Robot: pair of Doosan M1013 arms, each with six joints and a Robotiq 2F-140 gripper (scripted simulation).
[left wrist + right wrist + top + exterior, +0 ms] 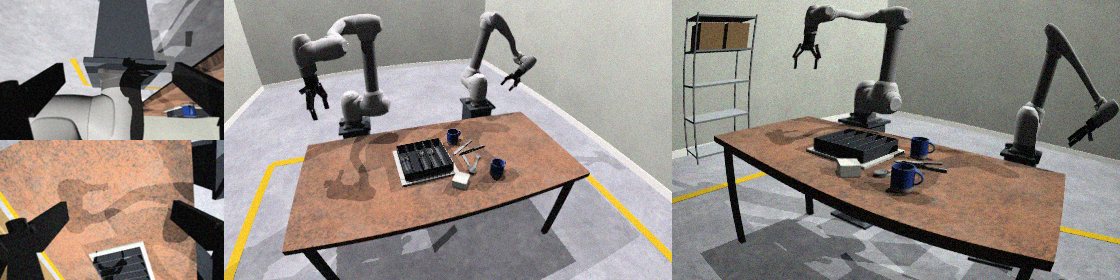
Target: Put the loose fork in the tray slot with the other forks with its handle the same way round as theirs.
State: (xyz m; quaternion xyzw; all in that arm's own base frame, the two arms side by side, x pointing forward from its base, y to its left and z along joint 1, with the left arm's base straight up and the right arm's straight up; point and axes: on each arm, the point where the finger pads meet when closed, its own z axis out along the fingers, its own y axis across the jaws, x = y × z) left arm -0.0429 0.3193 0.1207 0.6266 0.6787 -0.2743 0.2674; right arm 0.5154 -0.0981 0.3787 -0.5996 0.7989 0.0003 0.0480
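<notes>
Black fingers stand wide open on both the left gripper point(507, 86) point(1070, 141) point(118, 72) and right gripper point(321, 113) point(806, 67) point(119, 210), holding nothing. The black tray point(425, 172) point(837, 151) has cutlery in its slots, kinds too small to tell. Beside it lie loose utensils point(472, 150) point(932, 168); which is the fork, I cannot tell. The right wrist view cuts the tray off.

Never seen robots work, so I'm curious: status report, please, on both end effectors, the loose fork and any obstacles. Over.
Left end effector, right end effector: open, empty. Fork indistinguishable among loose utensils. Blue mugs close by, possibly obstructing.
</notes>
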